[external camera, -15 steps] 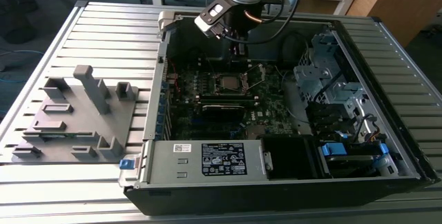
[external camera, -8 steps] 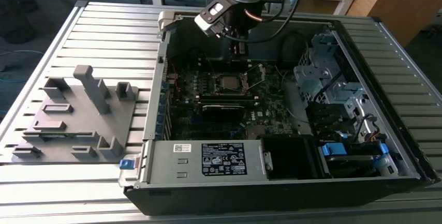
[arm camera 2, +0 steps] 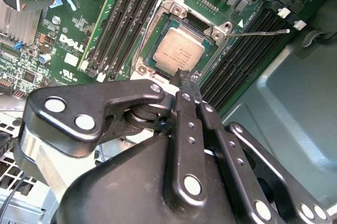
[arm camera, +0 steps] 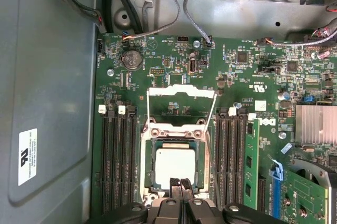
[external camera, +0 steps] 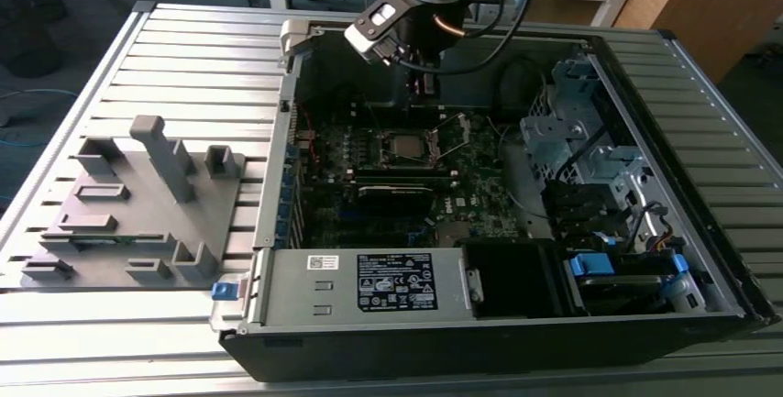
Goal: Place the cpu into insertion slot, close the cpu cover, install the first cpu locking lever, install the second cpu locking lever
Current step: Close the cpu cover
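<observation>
The cpu, a silver-grey square chip, lies flat in the insertion slot on the green motherboard. The cpu cover is a thin silver frame. It stands swung open at the slot's far edge, off the chip. One thin wire locking lever sticks out beside the slot, and a lever runs along the slot's side. My gripper hovers over the near edge of the cpu. Its black fingertips are pressed together, shut, with nothing between them.
Black memory slots flank the slot on both sides, one holding a green memory stick. A finned heat sink and cables lie further off. The case walls, power supply and drive cage ring the board. A grey fixture plate sits outside.
</observation>
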Robot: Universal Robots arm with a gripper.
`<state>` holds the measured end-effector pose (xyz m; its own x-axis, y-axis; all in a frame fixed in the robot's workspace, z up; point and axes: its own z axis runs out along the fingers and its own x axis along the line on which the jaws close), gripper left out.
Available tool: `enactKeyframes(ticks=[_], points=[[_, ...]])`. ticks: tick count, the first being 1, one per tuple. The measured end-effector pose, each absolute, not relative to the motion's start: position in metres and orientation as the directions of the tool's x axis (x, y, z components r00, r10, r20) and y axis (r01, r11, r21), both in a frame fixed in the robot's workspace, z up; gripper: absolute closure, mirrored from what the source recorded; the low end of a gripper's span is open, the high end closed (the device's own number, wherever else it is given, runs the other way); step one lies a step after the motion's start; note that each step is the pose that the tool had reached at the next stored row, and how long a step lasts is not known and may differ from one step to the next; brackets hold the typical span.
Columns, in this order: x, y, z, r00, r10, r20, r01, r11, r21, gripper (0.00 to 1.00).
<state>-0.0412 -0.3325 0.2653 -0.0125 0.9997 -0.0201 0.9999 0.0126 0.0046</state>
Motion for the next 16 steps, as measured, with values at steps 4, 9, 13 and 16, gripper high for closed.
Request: enactKeyframes(ticks=[4,9,13,16], points=[[-0.0411,-0.3325,0.2662,-0.012,1.0,-0.02,1.0,0.013,0.005,0.89],[-0.0412,-0.3325,0.2674,-0.013,1.0,-0.02,1.0,0.013,0.005,0.89],[-0.0411,-0.3325,0.2674,-0.013,1.0,-0.02,1.0,0.013,0.005,0.89],[-0.0405,-0.3319,0.2675,-0.013,1.0,-0.02,1.0,0.013,0.005,0.89]])
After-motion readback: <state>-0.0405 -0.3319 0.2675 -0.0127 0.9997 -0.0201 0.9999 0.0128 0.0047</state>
